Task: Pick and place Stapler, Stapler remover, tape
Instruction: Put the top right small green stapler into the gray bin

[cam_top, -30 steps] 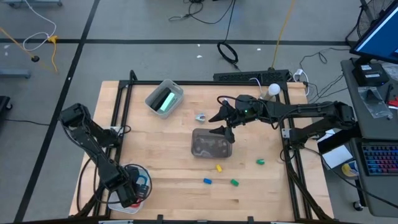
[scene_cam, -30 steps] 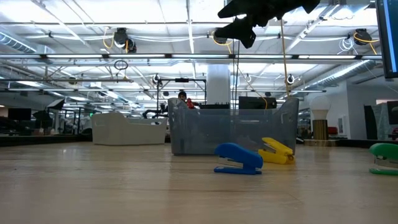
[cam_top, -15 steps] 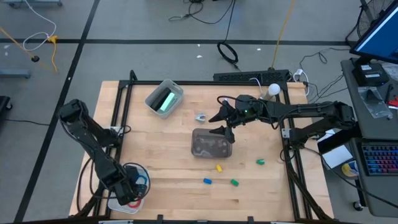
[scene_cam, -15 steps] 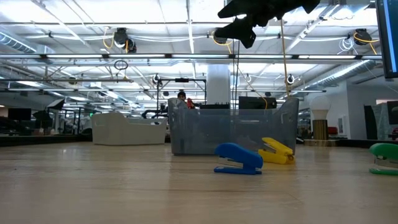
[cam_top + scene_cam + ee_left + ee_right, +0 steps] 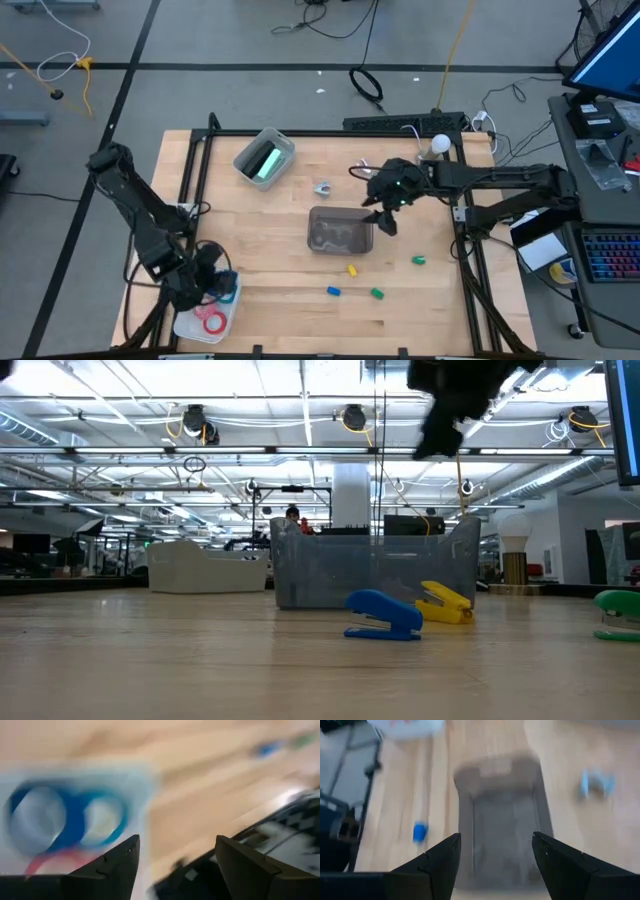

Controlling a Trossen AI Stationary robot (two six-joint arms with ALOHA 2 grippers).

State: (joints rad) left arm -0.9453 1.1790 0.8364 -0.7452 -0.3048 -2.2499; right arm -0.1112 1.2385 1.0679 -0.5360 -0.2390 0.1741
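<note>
The left gripper (image 5: pixel 205 288), jaws apart, is hovering over the tape (image 5: pixel 210 318) tray (image 5: pixel 190 327); dropping carelessly risks knocking rolls out.

The right gripper (image 5: pixel 385 215), jaws apart, is hanging beside the bin (image 5: pixel 340 232).

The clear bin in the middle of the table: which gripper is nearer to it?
Right. The right gripper hangs open just above the clear bin's right edge. The left gripper is far off at the table's front-left corner, open over the white tray of tape rolls.

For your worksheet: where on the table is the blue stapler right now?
In the high view the blue stapler lies near the table's front edge, left of the yellow stapler and the green staplers, in front of the clear bin.
</note>
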